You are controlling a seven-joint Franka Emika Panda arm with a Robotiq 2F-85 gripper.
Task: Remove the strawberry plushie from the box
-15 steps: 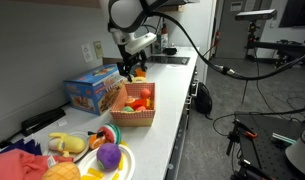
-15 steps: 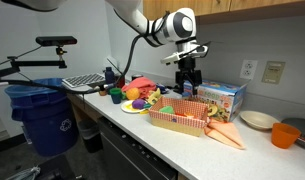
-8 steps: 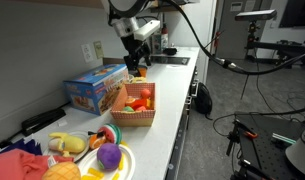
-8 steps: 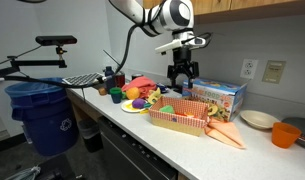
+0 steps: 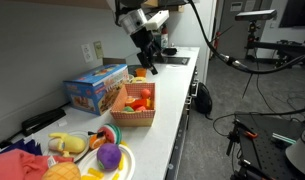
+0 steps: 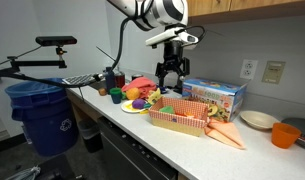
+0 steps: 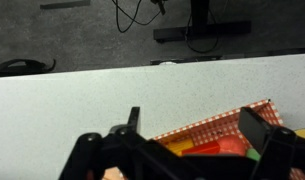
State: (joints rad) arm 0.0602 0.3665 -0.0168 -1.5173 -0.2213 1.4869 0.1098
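Note:
The box [image 5: 133,118] is a small tan-orange woven basket on the white counter, also in an exterior view [image 6: 182,122] and at the bottom of the wrist view [image 7: 232,112]. A rounded red soft item, the strawberry plushie [image 7: 230,147], lies inside it among yellow and green toys; it also shows in an exterior view [image 5: 145,102]. My gripper [image 5: 148,68] [image 6: 169,82] hangs in the air above and beyond the box. Its fingers [image 7: 194,120] are spread wide with nothing between them.
A blue printed carton [image 5: 92,88] [image 6: 217,95] stands by the wall beside the box. A plate of toy food with a purple toy [image 5: 109,155] sits at one counter end. Folded peach cloth [image 6: 224,132], a bowl [image 6: 257,120] and an orange cup [image 6: 284,134] lie at the other end. A blue bin [image 6: 42,115] stands on the floor.
My gripper has risen and moved across the counter, away from the wall towards its front edge. The box and its contents have not moved.

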